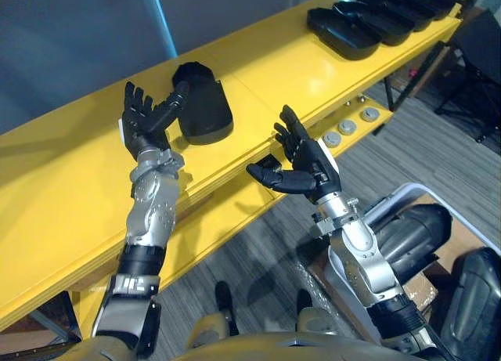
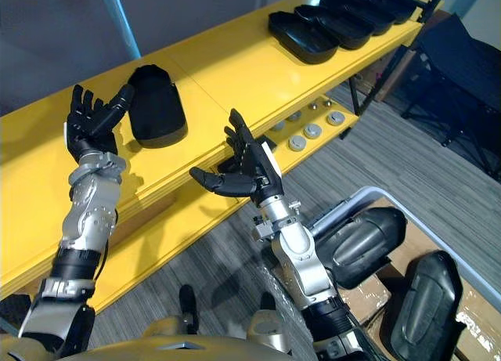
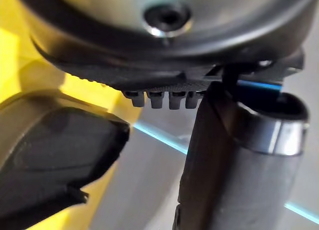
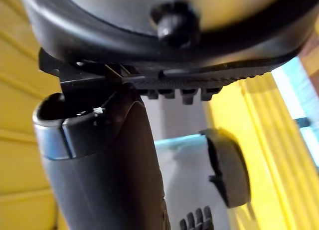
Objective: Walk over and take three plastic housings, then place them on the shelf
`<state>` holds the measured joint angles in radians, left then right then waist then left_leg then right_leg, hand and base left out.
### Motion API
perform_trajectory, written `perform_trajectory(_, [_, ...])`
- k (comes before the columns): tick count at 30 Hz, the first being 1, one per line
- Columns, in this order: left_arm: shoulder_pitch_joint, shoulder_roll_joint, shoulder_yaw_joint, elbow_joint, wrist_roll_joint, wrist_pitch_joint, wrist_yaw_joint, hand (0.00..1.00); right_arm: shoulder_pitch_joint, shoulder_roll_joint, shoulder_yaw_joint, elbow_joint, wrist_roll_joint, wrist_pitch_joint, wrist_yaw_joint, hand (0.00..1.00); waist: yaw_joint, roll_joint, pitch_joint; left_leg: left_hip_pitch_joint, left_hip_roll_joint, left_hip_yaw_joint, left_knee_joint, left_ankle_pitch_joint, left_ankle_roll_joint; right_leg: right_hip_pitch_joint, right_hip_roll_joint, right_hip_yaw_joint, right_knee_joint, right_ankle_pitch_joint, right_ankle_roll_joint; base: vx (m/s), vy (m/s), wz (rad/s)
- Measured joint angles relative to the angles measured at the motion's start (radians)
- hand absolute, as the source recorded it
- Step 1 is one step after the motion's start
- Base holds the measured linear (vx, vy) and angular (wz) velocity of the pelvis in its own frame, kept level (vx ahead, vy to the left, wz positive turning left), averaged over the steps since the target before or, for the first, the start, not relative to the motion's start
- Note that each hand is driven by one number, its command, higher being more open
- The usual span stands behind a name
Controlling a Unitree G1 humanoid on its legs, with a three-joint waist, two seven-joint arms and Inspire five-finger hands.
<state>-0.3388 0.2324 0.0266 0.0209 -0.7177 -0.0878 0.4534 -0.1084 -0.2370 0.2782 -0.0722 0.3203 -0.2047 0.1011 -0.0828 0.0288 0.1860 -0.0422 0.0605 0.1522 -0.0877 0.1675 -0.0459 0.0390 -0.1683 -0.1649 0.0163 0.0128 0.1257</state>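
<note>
A black plastic housing (image 1: 202, 102) lies flat on the yellow shelf (image 1: 70, 196). My left hand (image 1: 145, 118) is open with straight fingers, just left of that housing, its thumb tip over the housing's far end. My right hand (image 1: 301, 164) is open in the air in front of the shelf edge, holding nothing. In the left wrist view the housing (image 3: 55, 160) shows past the left hand's thumb (image 3: 234, 165). Several more black housings (image 1: 368, 20) lie in a row at the far right end of the shelf. Two dark housings (image 1: 415, 236) sit in a bin at the lower right.
A white bin (image 2: 368, 196) on a cardboard box (image 2: 470, 298) stands to my right on the grey carpet. Round metal parts (image 1: 347, 128) rest on the shelf's lower ledge. A black chair (image 1: 477, 55) stands at the far right.
</note>
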Motion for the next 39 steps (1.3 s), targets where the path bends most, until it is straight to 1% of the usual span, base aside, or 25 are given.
perform_trajectory(1, [0.014, -0.003, 0.0, -0.018, 0.001, -0.001, -0.007, 1.0, -0.007, -0.001, 0.002, -0.006, 0.0, 0.0, 0.001, 1.0, 0.007, 0.004, -0.003, 0.0, 0.0, -0.005, 0.0, 0.001, -0.002, 0.002, 0.001, -0.005, 0.0, 0.0, -0.001, -0.04, -0.003, 0.27])
perform_trajectory(3, [0.078, -0.006, 0.008, -0.063, 0.058, -0.003, -0.011, 1.0, -0.037, 0.004, 0.011, -0.016, 0.0, 0.0, 0.007, 1.0, 0.023, 0.017, -0.012, 0.0, 0.001, -0.025, -0.001, 0.005, -0.006, 0.016, 0.004, -0.028, -0.002, -0.004, -0.005, -0.04, -0.008, 0.24])
perform_trajectory(5, [0.13, -0.027, 0.04, -0.078, 0.091, -0.003, -0.012, 1.0, -0.055, 0.01, 0.027, -0.017, 0.0, 0.001, 0.008, 1.0, 0.043, 0.02, -0.025, -0.001, 0.003, -0.035, -0.001, 0.007, -0.009, 0.019, 0.007, -0.036, -0.005, -0.005, -0.007, -0.03, -0.013, 0.16])
perform_trajectory(7, [0.182, -0.041, 0.066, -0.078, 0.102, -0.002, -0.012, 1.0, -0.068, 0.012, 0.056, -0.016, 0.0, 0.001, 0.009, 1.0, 0.054, 0.018, -0.036, -0.001, 0.003, -0.052, -0.001, 0.009, -0.011, 0.035, 0.009, -0.056, -0.016, -0.005, -0.008, 0.0, -0.02, 0.27])
perform_trajectory(10, [0.264, -0.051, 0.088, -0.079, 0.144, -0.002, -0.013, 1.0, -0.094, 0.032, 0.115, -0.003, 0.001, 0.003, 0.017, 1.0, 0.08, 0.008, -0.045, -0.002, 0.004, -0.073, -0.001, 0.012, -0.014, 0.052, 0.013, -0.082, -0.021, -0.008, -0.012, 0.0, -0.018, 0.24])
perform_trajectory(12, [0.313, -0.073, 0.103, -0.079, 0.177, -0.003, -0.013, 1.0, -0.127, 0.061, 0.152, 0.039, 0.001, 0.01, 0.019, 1.0, 0.108, -0.001, -0.051, -0.002, 0.002, -0.086, -0.001, 0.013, -0.016, 0.061, 0.014, -0.097, -0.024, -0.009, -0.013, 0.0, -0.014, 0.17])
perform_trajectory(14, [0.342, -0.078, 0.11, -0.086, 0.177, -0.003, -0.02, 1.0, -0.149, 0.084, 0.171, 0.076, 0.001, 0.021, 0.018, 1.0, 0.113, -0.005, -0.054, -0.002, -0.001, -0.101, -0.001, 0.015, -0.016, 0.074, 0.014, -0.113, -0.026, -0.01, -0.014, 0.01, -0.01, 0.26])
perform_trajectory(15, [0.368, -0.08, 0.109, -0.107, 0.177, -0.003, -0.025, 1.0, -0.155, 0.101, 0.183, 0.097, 0.002, 0.023, 0.017, 1.0, 0.121, -0.007, -0.055, -0.002, -0.004, -0.109, -0.001, 0.016, -0.016, 0.081, 0.013, -0.124, -0.026, -0.011, -0.016, 0.01, -0.006, 0.28])
perform_trajectory(18, [0.419, -0.101, 0.11, -0.175, 0.177, -0.005, -0.061, 1.0, -0.162, 0.122, 0.204, 0.136, 0.021, 0.025, 0.012, 1.0, 0.146, -0.009, -0.056, -0.003, -0.007, -0.122, -0.001, 0.018, -0.017, 0.089, 0.013, -0.139, -0.025, -0.014, -0.019, -0.01, -0.002, 0.15])
perform_trajectory(21, [0.459, -0.113, 0.099, -0.217, 0.18, -0.012, -0.106, 1.0, -0.196, 0.135, 0.226, 0.188, 0.022, 0.029, -0.007, 1.0, 0.157, -0.008, -0.06, -0.003, -0.008, -0.136, -0.001, 0.02, -0.021, 0.097, 0.014, -0.153, -0.024, -0.015, -0.018, -0.03, -0.007, 0.14])
perform_trajectory(24, [0.502, -0.121, 0.066, -0.23, 0.178, -0.034, -0.136, 1.0, -0.24, 0.163, 0.238, 0.249, 0.024, 0.043, -0.063, 1.0, 0.163, -0.002, -0.069, -0.003, -0.009, -0.149, -0.001, 0.021, -0.022, 0.101, 0.014, -0.163, -0.02, -0.02, -0.018, -0.03, -0.013, 0.11])
perform_trajectory(26, [0.523, -0.137, 0.052, -0.237, 0.176, -0.035, -0.145, 1.0, -0.267, 0.185, 0.245, 0.299, 0.022, 0.045, -0.111, 1.0, 0.164, 0.004, -0.072, -0.005, -0.009, -0.155, -0.001, 0.021, -0.022, 0.101, 0.015, -0.169, -0.02, -0.02, -0.018, -0.03, -0.013, 0.1])
perform_trajectory(29, [0.568, -0.149, 0.012, -0.304, 0.175, -0.04, -0.17, 1.0, -0.292, 0.217, 0.243, 0.381, 0.021, 0.049, -0.186, 1.0, 0.168, 0.005, -0.072, -0.018, -0.01, -0.168, -0.001, 0.021, -0.022, 0.099, 0.015, -0.189, -0.02, -0.021, -0.018, -0.03, -0.016, 0.17])
perform_trajectory(30, [0.577, -0.149, 0.001, -0.319, 0.175, -0.042, -0.182, 1.0, -0.308, 0.222, 0.245, 0.425, 0.017, 0.061, -0.208, 1.0, 0.174, 0.008, -0.072, -0.02, -0.01, -0.171, -0.001, 0.021, -0.023, 0.099, 0.015, -0.192, -0.019, -0.021, -0.018, -0.02, -0.019, 0.14])
perform_trajectory(32, [0.579, -0.149, -0.017, -0.334, 0.175, -0.042, -0.196, 1.0, -0.312, 0.226, 0.244, 0.479, 0.009, 0.074, -0.246, 1.0, 0.191, 0.012, -0.073, -0.02, -0.012, -0.175, -0.001, 0.022, -0.023, 0.101, 0.015, -0.196, -0.017, -0.025, -0.016, -0.01, -0.023, 0.09])
perform_trajectory(35, [0.585, -0.149, -0.028, -0.346, 0.173, -0.042, -0.206, 1.0, -0.336, 0.239, 0.245, 0.553, 0.002, 0.101, -0.299, 1.0, 0.194, 0.024, -0.066, -0.023, -0.014, -0.184, -0.001, 0.025, -0.026, 0.102, 0.014, -0.206, -0.01, -0.031, -0.013, 0.0, -0.031, 0.09])
perform_trajectory(39, [0.588, -0.148, -0.057, -0.345, 0.167, -0.042, -0.21, 1.0, -0.391, 0.239, 0.24, 0.591, 0.001, 0.107, -0.35, 1.0, 0.198, 0.035, -0.061, -0.024, -0.013, -0.188, -0.001, 0.028, -0.03, 0.1, 0.014, -0.21, 0.001, -0.036, -0.017, 0.0, -0.016, 0.01])
